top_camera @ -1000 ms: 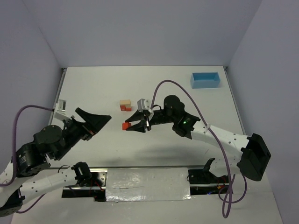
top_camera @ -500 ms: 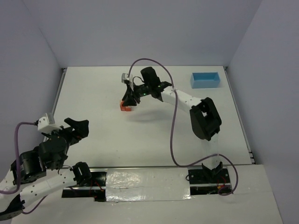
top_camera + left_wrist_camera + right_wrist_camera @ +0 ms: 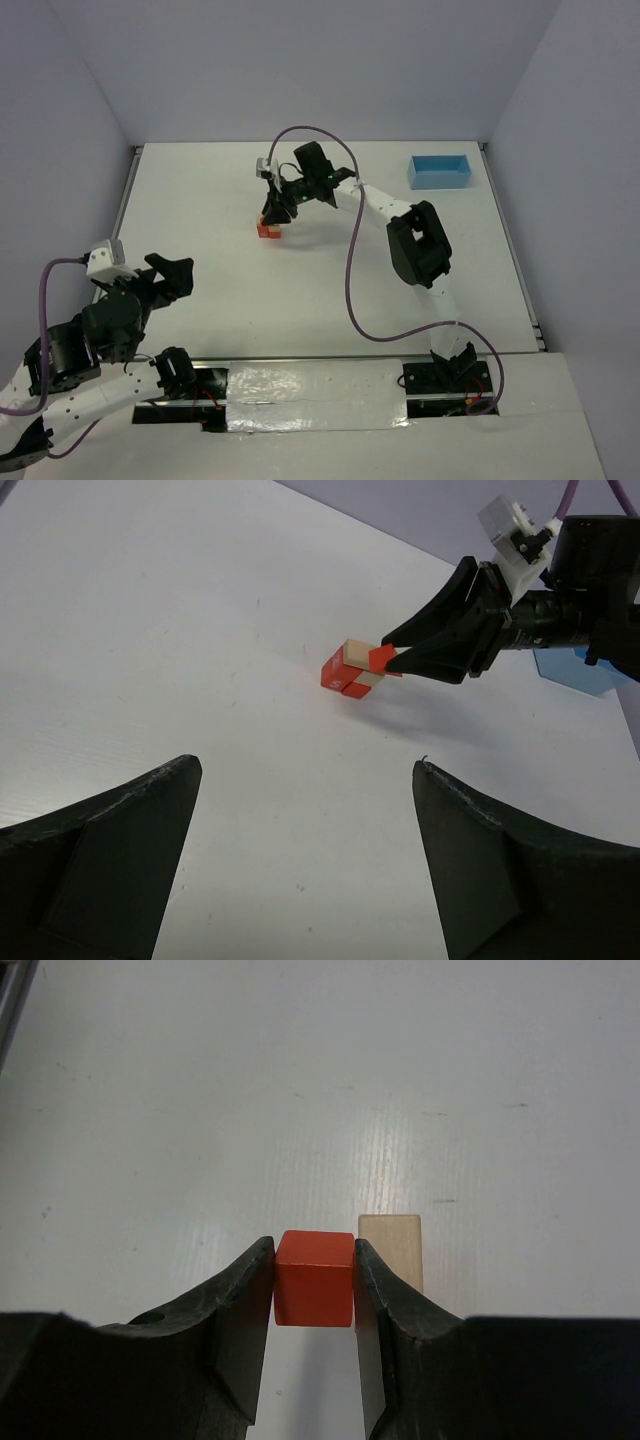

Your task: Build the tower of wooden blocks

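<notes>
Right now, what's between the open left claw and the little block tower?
Only bare white table lies between the left gripper and the wood block tower; the left wrist view shows it.

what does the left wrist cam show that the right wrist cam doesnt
Only left wrist: the tower with its low red blocks, the blue tray, the open left gripper, the right gripper from outside. Only right wrist: a close look at the fingers pressing both sides of the red cube. Both: the red cube in the right gripper, beside a tan block.
</notes>
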Controlling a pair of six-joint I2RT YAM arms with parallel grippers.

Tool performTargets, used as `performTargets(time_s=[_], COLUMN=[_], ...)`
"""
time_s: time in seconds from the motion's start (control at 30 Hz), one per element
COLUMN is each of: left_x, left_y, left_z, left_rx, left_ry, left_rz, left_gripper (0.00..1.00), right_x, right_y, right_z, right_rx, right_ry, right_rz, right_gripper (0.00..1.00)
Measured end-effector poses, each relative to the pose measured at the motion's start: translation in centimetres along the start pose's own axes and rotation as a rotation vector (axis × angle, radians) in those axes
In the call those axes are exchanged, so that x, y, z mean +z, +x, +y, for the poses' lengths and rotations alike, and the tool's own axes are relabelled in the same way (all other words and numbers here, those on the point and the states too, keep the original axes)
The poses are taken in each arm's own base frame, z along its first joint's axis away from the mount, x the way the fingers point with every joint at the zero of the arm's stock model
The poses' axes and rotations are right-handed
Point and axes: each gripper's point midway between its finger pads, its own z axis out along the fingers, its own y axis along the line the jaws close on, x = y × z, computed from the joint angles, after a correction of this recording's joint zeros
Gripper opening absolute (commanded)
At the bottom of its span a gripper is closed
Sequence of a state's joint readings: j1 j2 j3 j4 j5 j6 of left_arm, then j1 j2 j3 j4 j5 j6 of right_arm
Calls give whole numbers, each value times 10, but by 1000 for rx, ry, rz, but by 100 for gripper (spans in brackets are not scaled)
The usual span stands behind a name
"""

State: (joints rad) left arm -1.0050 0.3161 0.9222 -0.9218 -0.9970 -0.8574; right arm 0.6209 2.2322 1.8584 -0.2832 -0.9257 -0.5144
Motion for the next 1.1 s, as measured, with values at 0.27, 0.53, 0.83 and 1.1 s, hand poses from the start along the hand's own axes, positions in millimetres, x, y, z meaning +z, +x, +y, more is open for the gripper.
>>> performTargets(time_s=[0.27,0.53,0.83,1.1], left_x=[0,0,1,0], left_y=[2,3,6,7], left_z=[-5,-10,-14,-16], left_rx=[29,30,44,43], left_ry=[26,46,64,78], left_rz=[14,22,29,36], left_gripper=[100,99,100,99], right_x=[0,2,1,1], right_y=[17,14,14,13], right_z=[-12,-23,-26,-28], right_rx=[2,-8,-9,-6], right_ry=[20,33,45,53], right_rz=[38,41,45,48], right_gripper=[4,8,15,21])
